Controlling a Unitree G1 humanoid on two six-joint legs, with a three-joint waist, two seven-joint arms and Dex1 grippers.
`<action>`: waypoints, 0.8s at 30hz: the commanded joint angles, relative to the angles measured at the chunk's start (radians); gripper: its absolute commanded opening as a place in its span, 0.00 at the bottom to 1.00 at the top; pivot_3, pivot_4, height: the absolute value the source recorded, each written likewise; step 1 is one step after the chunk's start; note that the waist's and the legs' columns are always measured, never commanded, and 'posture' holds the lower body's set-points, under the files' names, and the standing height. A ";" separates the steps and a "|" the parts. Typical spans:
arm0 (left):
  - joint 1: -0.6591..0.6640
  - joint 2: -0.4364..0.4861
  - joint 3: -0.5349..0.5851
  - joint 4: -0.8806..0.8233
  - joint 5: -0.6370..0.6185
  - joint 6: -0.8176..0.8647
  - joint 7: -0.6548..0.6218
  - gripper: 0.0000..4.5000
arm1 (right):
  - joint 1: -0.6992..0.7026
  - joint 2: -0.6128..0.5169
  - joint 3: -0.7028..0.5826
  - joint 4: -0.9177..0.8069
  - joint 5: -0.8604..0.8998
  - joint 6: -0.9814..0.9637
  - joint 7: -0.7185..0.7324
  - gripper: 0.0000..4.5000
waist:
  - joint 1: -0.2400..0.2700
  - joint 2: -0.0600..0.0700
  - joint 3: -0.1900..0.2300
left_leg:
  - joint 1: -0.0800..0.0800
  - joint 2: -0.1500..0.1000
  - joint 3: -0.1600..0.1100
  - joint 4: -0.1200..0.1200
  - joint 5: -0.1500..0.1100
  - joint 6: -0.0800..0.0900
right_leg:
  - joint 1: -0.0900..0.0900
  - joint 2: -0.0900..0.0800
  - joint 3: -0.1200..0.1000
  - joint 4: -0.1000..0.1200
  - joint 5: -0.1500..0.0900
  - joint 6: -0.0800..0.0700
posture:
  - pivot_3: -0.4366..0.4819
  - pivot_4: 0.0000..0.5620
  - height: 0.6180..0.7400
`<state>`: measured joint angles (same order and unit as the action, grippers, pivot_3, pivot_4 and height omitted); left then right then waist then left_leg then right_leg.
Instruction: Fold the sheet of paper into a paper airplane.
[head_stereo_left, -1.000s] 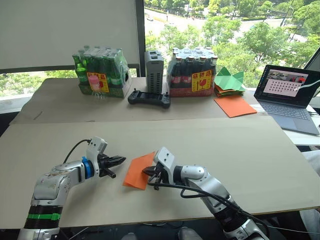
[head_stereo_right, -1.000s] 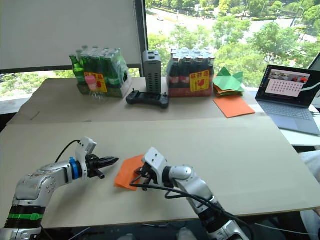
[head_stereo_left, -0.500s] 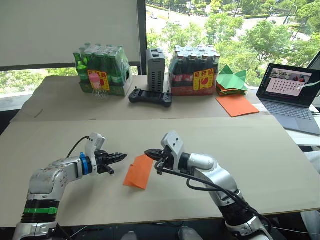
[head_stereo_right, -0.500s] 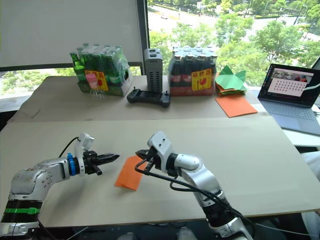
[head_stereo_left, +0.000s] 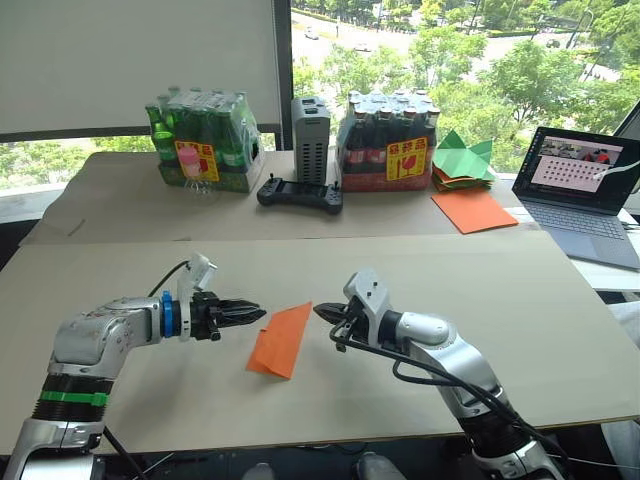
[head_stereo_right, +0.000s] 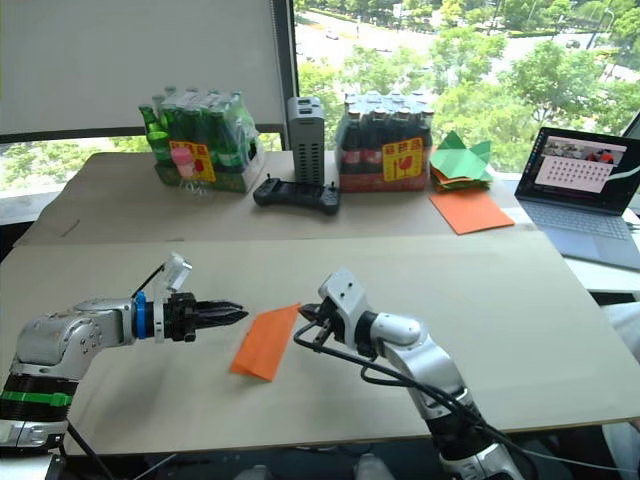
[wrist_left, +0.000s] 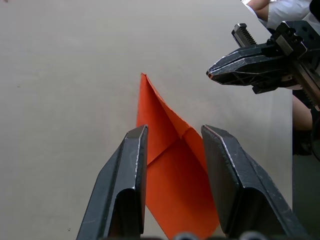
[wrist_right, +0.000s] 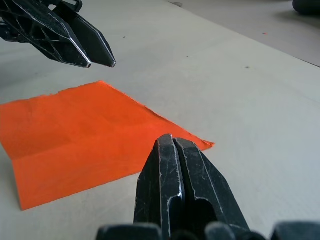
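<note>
So the sheet of paper (head_stereo_left: 282, 338) is lying flat on the tabletop (head_stereo_left: 520, 300), between the two arms, already partly folded into a long shape with one pointed end and a flap layered over it. Nothing is gripping it right now.

The left end effector (head_stereo_left: 256, 314) is hovering just beside the paper's left edge. In the left wrist view its fingers (wrist_left: 124, 185) are sitting apart, with the paper showing in the gap, so it's released and holding nothing. The right end effector (head_stereo_left: 321, 312) is hanging just off the pointed end with its fingers pinched together on empty air.

What I'd worry about: the paper is thin and loose, so if either tip is coming in low and nudging an edge, the whole thing is probably sliding or spinning instead of creasing. The layered flap could also be springing open if nothing is pinning it. And with both tips this near each other over a small target, they could be bumping each other, or catching just one layer and tearing it.

Well behind all this, the bottle packs (head_stereo_left: 385, 150), a controller (head_stereo_left: 299, 194), the green paper shapes (head_stereo_left: 461, 160) and a laptop (head_stereo_left: 580, 190) are sitting out of harm's way.
</note>
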<state>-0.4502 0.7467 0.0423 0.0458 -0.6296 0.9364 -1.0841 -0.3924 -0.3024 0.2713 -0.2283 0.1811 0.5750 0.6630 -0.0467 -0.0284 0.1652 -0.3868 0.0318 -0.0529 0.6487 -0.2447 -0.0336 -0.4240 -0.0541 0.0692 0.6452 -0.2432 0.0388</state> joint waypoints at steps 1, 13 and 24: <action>-0.067 0.015 -0.026 0.047 -0.005 0.007 -0.066 0.40 | 0.004 0.000 -0.011 -0.050 0.015 0.002 -0.010 0.00 | 0.001 0.000 0.000 | 0.000 0.000 0.000 0.000 0.000 0.000 | 0.000 0.000 0.000 0.000 0.000 0.000 | 0.48 0.27 1.00; -0.184 -0.021 -0.114 0.141 0.014 0.035 -0.139 0.40 | 0.032 -0.008 -0.018 -0.083 0.012 0.023 -0.041 0.00 | 0.000 0.000 0.000 | -0.001 0.000 0.000 0.002 0.000 0.000 | 0.000 0.000 0.000 0.001 0.000 0.000 | 0.48 0.27 1.00; -0.201 -0.035 -0.166 0.167 0.058 0.008 -0.172 0.40 | 0.037 -0.008 -0.017 -0.093 0.013 0.032 -0.060 0.00 | 0.001 0.000 0.000 | -0.001 0.000 0.000 0.003 0.000 0.000 | 0.000 0.000 0.000 0.001 0.000 0.000 | 0.48 0.27 1.00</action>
<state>-0.6280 0.7138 -0.1277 0.2141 -0.5743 0.9627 -1.2399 -0.3533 -0.3080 0.2664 -0.2738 0.1811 0.6019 0.6057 -0.0458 -0.0287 0.1653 -0.3882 0.0316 -0.0531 0.6521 -0.2446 -0.0335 -0.4240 -0.0540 0.0690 0.6467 -0.2433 0.0389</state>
